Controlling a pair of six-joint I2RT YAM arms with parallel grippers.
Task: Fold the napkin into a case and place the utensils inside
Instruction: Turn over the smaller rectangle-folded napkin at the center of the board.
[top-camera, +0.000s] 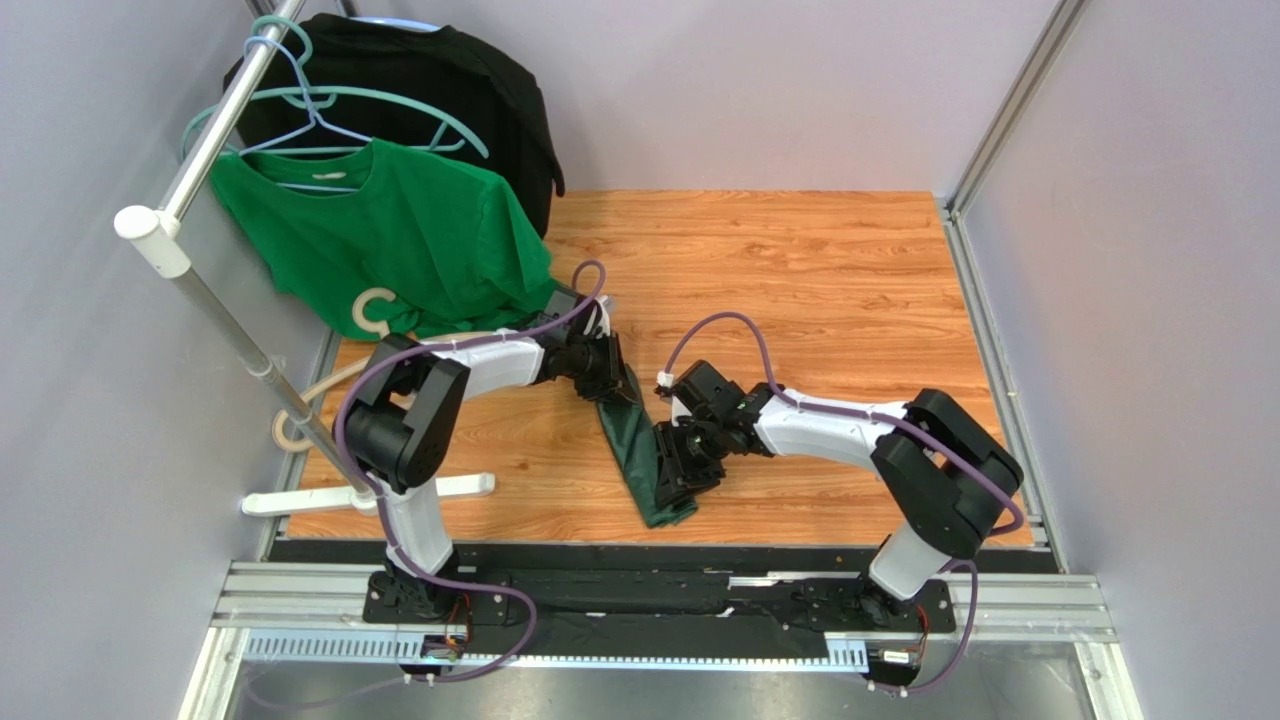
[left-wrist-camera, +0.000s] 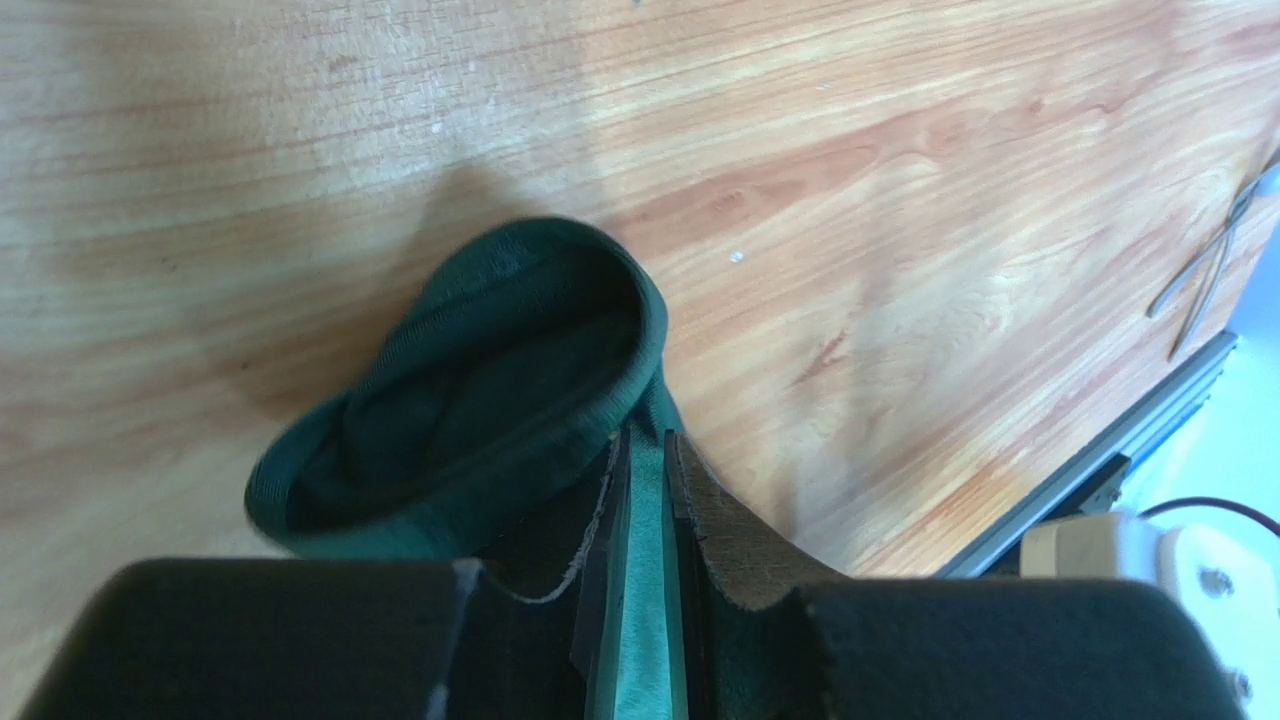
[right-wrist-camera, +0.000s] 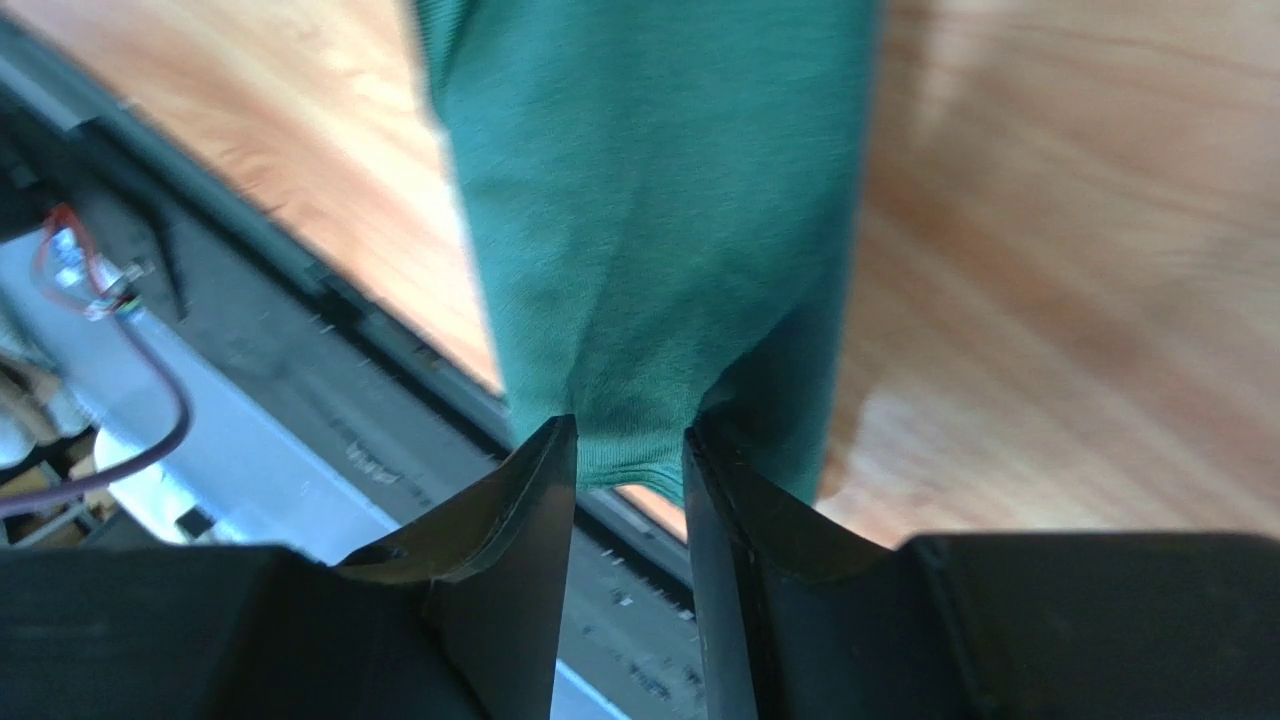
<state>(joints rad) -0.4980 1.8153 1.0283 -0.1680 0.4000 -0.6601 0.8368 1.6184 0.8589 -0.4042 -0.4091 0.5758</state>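
The wooden desk (top-camera: 842, 285) is mostly bare boards. A clothes rack (top-camera: 226, 113) is parked along its left edge up to the far left corner. A black garment (top-camera: 451, 75) and a brighter green T-shirt (top-camera: 406, 240) are hung there, well apart from the work, so neither should be mixed up with the task cloth tbh.

The napkin (top-camera: 643, 488) is found by the middle of the near edge, narrowed into a long dark strip that runs slantwise from mid-desk down to that edge. It's held at the far end, presumably so the layers are kept flat and straight while the case gets shaped.

The far end is pinched by the left fingers (top-camera: 613, 383), closed tight on a cloth edge. Just beyond them the cloth is left bulging in a rounded loop on the wood, which looks like slack not yet smoothed out. The near end is below the right fingers (top-camera: 679, 458), which stand apart over it. That end seems to be raised a little off the desk.

No utensils can be made out in any view, so folding is judged to be the step in hand.
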